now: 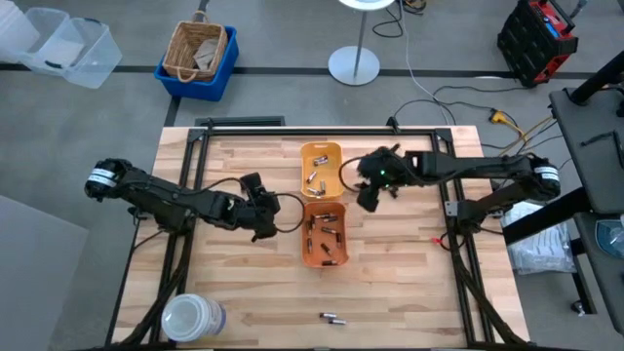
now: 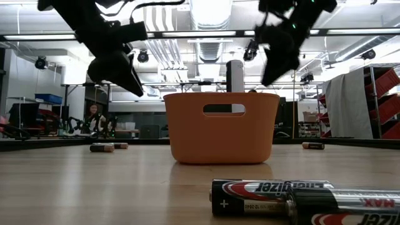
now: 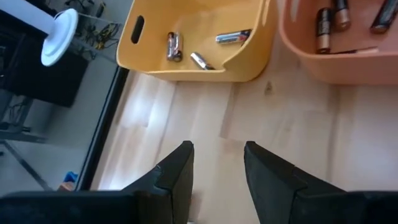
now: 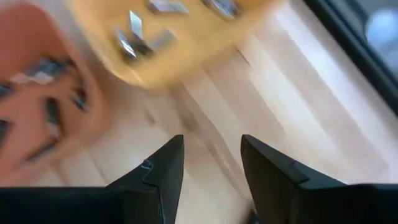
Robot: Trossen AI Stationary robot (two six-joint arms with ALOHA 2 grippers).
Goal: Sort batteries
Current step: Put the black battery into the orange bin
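A yellow-orange tray sits at the table's far middle with a few batteries lying in it. Just nearer stands an orange tray holding several batteries. Two loose batteries lie side by side near the front edge, large in the low view. My left gripper hovers open above bare wood left of the trays, nothing between its fingers. My right gripper hovers open right of the trays, also with nothing between its fingers.
A clear round lidded container stands at the near left corner. Small loose batteries lie on the wood far left and far right in the low view. A blue crate and a lamp base stand beyond the table.
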